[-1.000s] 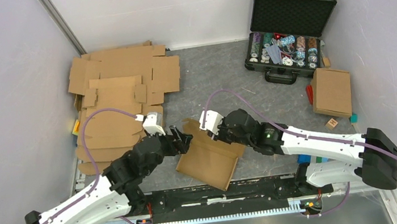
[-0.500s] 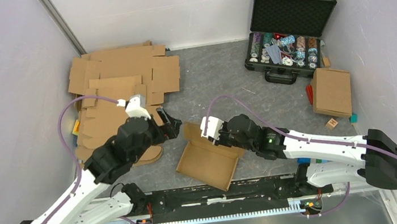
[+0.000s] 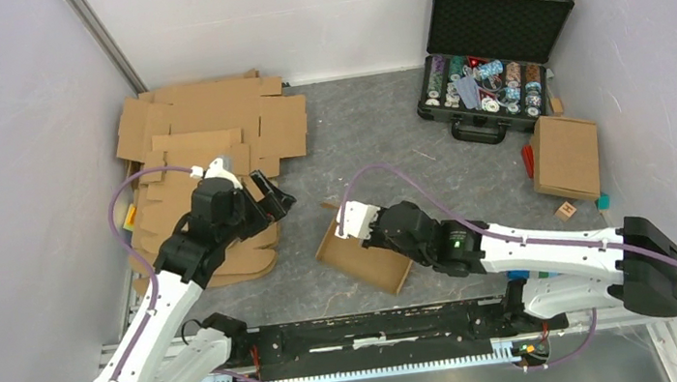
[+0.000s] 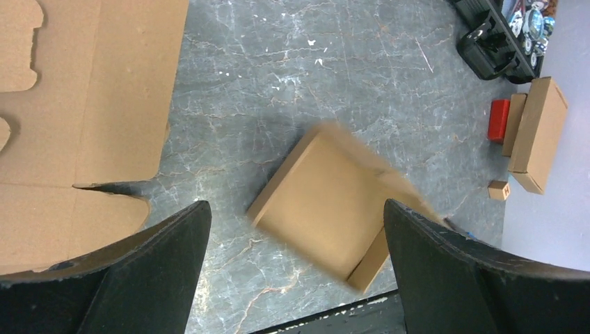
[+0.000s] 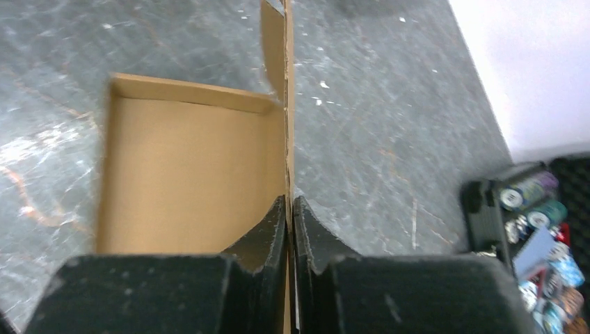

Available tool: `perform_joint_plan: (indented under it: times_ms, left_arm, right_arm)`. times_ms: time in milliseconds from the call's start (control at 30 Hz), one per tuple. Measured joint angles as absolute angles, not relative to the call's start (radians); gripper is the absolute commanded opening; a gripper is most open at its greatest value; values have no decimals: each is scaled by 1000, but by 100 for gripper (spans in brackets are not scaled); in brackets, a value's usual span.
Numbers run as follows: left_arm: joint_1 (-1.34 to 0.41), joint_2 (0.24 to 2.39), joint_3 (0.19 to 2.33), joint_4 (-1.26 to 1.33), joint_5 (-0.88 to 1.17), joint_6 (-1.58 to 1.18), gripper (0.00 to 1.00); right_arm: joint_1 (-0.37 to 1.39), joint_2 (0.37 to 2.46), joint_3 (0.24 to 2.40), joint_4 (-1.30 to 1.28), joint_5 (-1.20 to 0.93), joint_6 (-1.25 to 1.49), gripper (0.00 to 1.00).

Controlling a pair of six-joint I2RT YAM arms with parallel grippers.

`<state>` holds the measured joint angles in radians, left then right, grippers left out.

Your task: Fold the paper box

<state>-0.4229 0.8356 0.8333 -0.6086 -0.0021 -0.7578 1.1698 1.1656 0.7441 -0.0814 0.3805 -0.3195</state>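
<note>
Bright even light, soft shadows; box blurred, left wrist view.

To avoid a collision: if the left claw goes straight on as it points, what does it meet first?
Probably the half-folded box, framed by the open left claw; depth is unclear, so it may touch the grey table first.

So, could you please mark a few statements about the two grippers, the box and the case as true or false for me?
1. The right gripper is shut on a wall of the half-folded brown cardboard box. True.
2. The left gripper grips that box too. False: it is open, holds nothing and is apart from the box.
3. The black hard case is closed. False: it stands open.
4. A stack of flat brown cardboard sheets lies at the far left. True.
</note>
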Motion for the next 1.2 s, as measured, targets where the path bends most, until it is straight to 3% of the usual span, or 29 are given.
perform_joint_plan:
  times_ms: [100, 267, 433, 567, 633, 967, 1200]
  left_arm:
    - [-402, 817, 801, -596, 14, -757, 100]
    - [-394, 788, 664, -509, 67, -759, 87]
    - [-394, 820, 500, -423, 134, -770, 60]
    - [-402, 847, 440, -345, 175, -783, 26]
    - [-419, 871, 418, -298, 191, -796, 15]
    - [-659, 1044, 363, -101, 151, -872, 9]
    - [-685, 1144, 354, 22, 113, -902, 9]
  right_arm:
    - [1170, 1174, 779, -99, 454, -331, 12]
    - [1169, 1177, 833, -115, 507, -347, 12]
    - [1169, 1211, 843, -118, 533, -345, 11]
    - [1169, 1258, 843, -140, 544, -332, 12]
    - [1169, 1267, 843, -148, 543, -318, 12]
    - [1169, 1277, 856, -174, 542, -237, 11]
    - [1169, 1278, 865, -182, 503, -204, 10]
